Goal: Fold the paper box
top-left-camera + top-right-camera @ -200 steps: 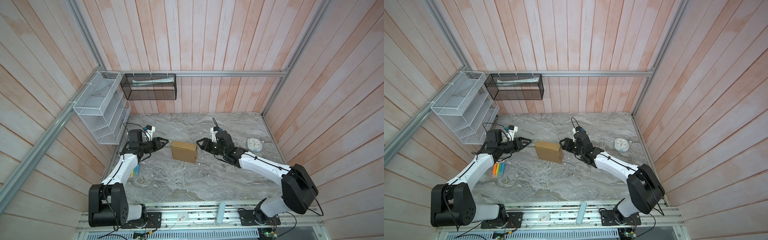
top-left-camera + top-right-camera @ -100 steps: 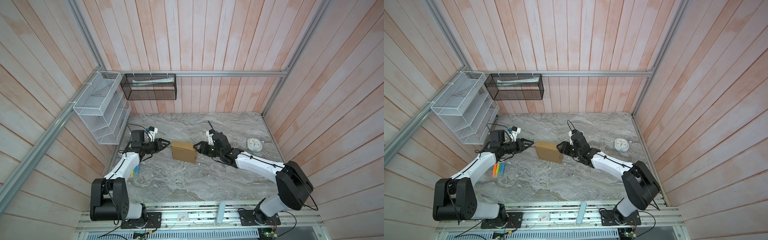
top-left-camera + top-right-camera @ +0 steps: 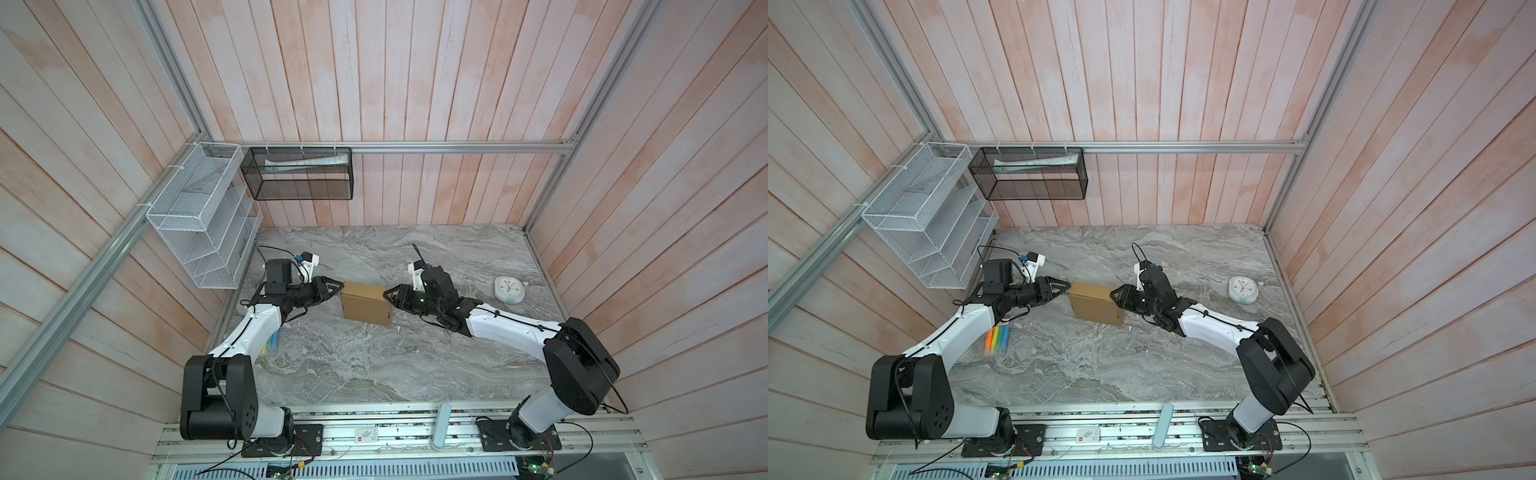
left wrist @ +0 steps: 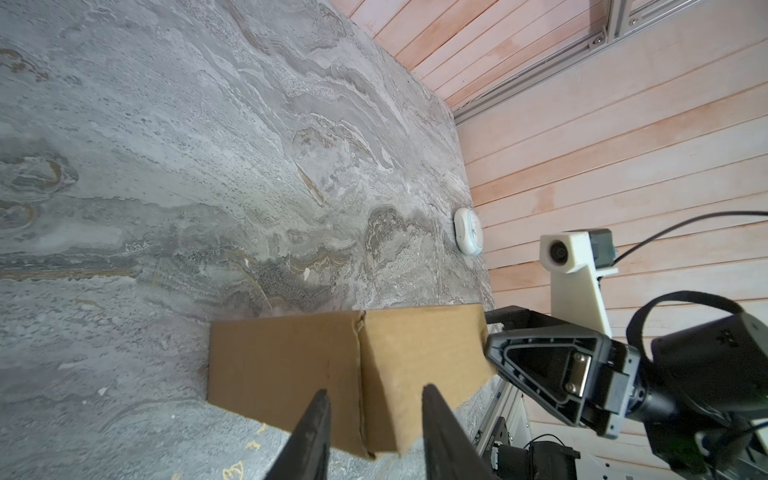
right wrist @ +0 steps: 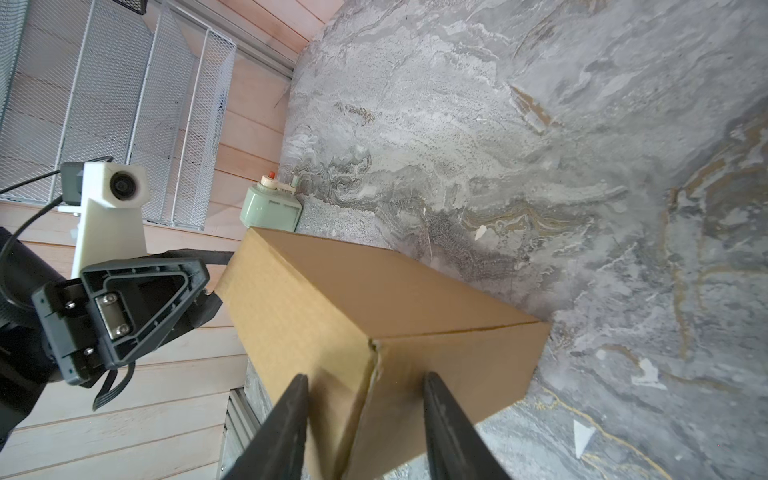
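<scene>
Paper box (image 3: 365,308): looks closed; final pressing maybe left.
Left fingers (image 4: 309,436): parted, its 9 o'clock.
Right fingers (image 5: 286,419): parted, 3 o'clock.

Light: bright, even, diffuse; source not in view; no hard glare. Shadows soft and shallow: faint grey patches on worktop (image 3: 374,365) beside box (image 3: 365,307) and under both arms; box's front face darker than its top. Pale washed patches on wall planks (image 3: 415,83). Both top views sharp at centre; planks fan and bow toward the edges, wide-lens distortion; markers (image 3: 997,338) smeared, colours bleeding. Wrist views: left pincer (image 4: 374,390) and right pincer (image 5: 365,375) out of focus, finger edges fuzzy; box's near corner soft; worktop veins crisp mid-frame, stretched at the borders.
</scene>
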